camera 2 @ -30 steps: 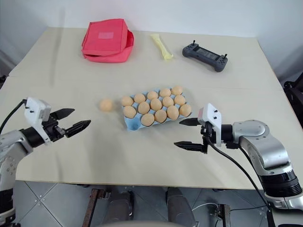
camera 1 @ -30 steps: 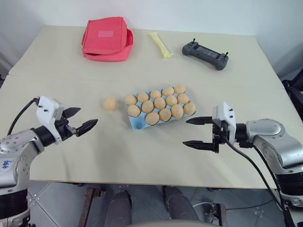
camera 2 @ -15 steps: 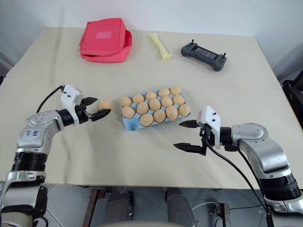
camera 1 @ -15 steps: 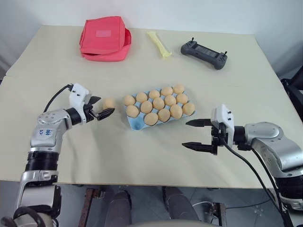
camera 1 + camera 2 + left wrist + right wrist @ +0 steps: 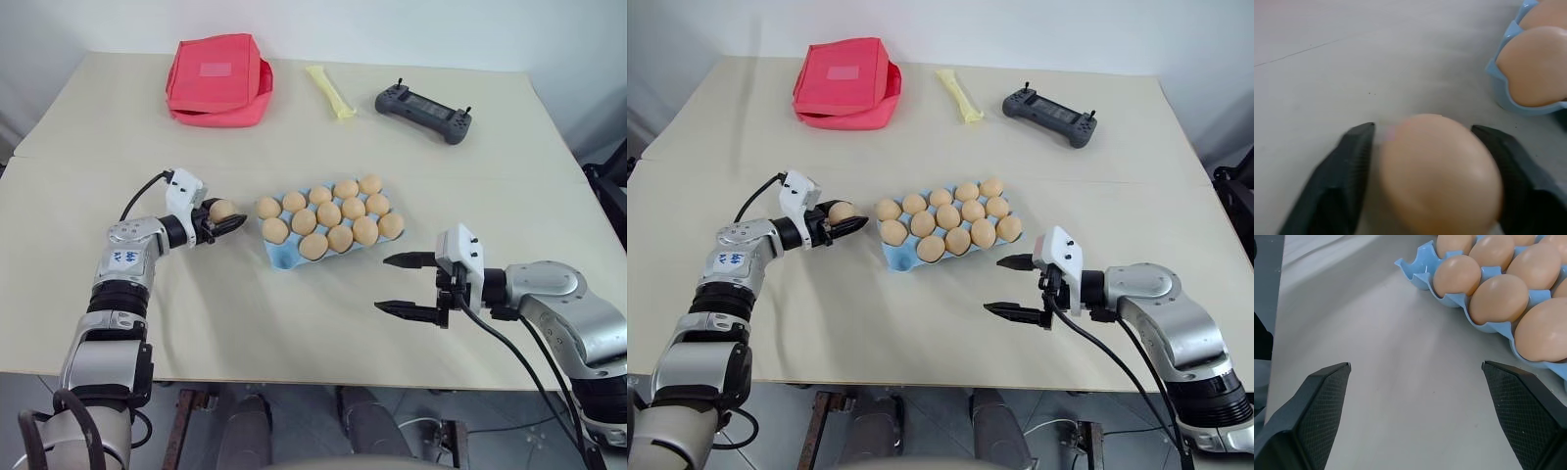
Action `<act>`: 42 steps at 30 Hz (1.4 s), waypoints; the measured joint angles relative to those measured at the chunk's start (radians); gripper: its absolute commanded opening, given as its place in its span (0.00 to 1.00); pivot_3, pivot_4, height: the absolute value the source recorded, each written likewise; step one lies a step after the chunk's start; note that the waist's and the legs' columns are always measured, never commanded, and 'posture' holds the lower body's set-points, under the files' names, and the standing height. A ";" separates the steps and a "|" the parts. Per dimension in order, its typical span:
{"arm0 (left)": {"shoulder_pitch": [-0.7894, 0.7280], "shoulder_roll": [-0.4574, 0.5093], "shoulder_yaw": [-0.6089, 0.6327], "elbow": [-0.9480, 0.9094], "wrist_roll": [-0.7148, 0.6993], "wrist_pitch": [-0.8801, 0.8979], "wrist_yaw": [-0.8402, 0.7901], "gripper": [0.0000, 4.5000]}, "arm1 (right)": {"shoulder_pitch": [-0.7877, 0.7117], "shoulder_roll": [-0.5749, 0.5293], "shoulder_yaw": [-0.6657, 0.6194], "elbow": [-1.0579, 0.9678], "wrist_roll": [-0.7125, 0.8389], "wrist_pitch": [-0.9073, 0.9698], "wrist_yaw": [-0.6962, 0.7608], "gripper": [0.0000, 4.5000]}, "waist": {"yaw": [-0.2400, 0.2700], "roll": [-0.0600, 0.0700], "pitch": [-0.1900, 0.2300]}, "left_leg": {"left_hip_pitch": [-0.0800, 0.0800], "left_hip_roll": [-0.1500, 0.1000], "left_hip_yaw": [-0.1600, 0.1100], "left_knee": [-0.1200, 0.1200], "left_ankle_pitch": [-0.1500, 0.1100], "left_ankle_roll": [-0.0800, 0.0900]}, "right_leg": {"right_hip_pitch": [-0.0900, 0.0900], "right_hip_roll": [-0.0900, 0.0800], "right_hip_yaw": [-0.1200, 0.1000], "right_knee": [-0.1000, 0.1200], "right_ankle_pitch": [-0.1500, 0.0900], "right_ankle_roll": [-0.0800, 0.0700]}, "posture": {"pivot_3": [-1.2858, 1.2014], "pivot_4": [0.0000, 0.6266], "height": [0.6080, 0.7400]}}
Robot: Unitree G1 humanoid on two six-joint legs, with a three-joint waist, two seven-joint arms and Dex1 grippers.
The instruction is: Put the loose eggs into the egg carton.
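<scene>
Pinching the loose egg, left gripper beside carton.

Arms: silver-grey jointed metal segments with black bands | Wrist modules: white boxy housings | left gripper: two black tapered fingers with cross-hatched pads | right gripper: same black fingers | Cables: black, looping from each wrist | Marking: blue lettering on left forearm
</scene>
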 measured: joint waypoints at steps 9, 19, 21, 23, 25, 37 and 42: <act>0.076 0.021 0.058 -0.294 -0.120 0.220 -0.081 0.43 | 0.000 -0.002 -0.003 -0.010 0.004 0.018 -0.011 1.00 | -0.002 0.000 0.000 | 0.000 0.000 0.000 0.000 0.000 0.000 | 0.000 0.000 0.000 0.001 0.000 0.000 | 0.52 0.24 1.00; 0.217 0.056 0.041 -0.778 -0.285 0.545 -0.106 0.43 | -0.009 -0.003 -0.010 -0.011 0.005 0.021 -0.013 1.00 | -0.002 0.000 0.000 | 0.000 0.000 -0.001 0.003 0.000 0.000 | 0.001 0.000 0.000 0.001 0.000 0.001 | 0.52 0.24 1.00; 0.231 0.054 0.019 -0.806 -0.293 0.570 -0.107 0.43 | -0.014 -0.003 -0.010 -0.011 0.005 0.021 -0.013 1.00 | -0.002 0.000 0.000 | 0.000 0.000 -0.001 0.003 0.000 0.000 | 0.001 0.000 0.000 0.001 0.001 0.001 | 0.52 0.24 1.00; 0.239 0.051 -0.010 -0.815 -0.293 0.578 -0.111 0.43 | -0.021 -0.002 -0.010 -0.010 0.004 0.021 -0.013 1.00 | -0.002 0.000 0.000 | 0.000 0.000 -0.001 0.003 0.000 0.000 | 0.001 0.000 0.000 0.001 0.001 0.001 | 0.52 0.24 1.00; 0.248 0.049 -0.038 -0.814 -0.290 0.578 -0.116 0.43 | -0.024 -0.002 -0.010 -0.010 0.004 0.021 -0.014 1.00 | -0.003 0.000 0.000 | 0.000 0.000 -0.001 0.003 0.000 0.000 | 0.001 0.000 0.000 0.001 0.000 0.001 | 0.52 0.24 1.00; 0.230 0.003 -0.093 -0.795 -0.268 0.519 -0.112 1.00 | -0.019 -0.001 -0.010 -0.009 0.004 0.021 -0.028 1.00 | -0.001 0.000 0.000 | 0.000 0.000 -0.001 0.003 0.000 0.000 | 0.001 0.000 0.000 0.001 0.000 0.001 | 0.52 0.24 1.00; 0.215 -0.007 -0.077 -0.796 -0.273 0.512 -0.092 1.00 | -0.010 -0.001 -0.010 -0.010 0.004 0.021 -0.028 1.00 | -0.003 0.000 0.000 | 0.000 0.000 -0.001 0.003 0.000 0.000 | 0.001 0.000 0.000 0.001 0.000 0.001 | 0.52 0.24 1.00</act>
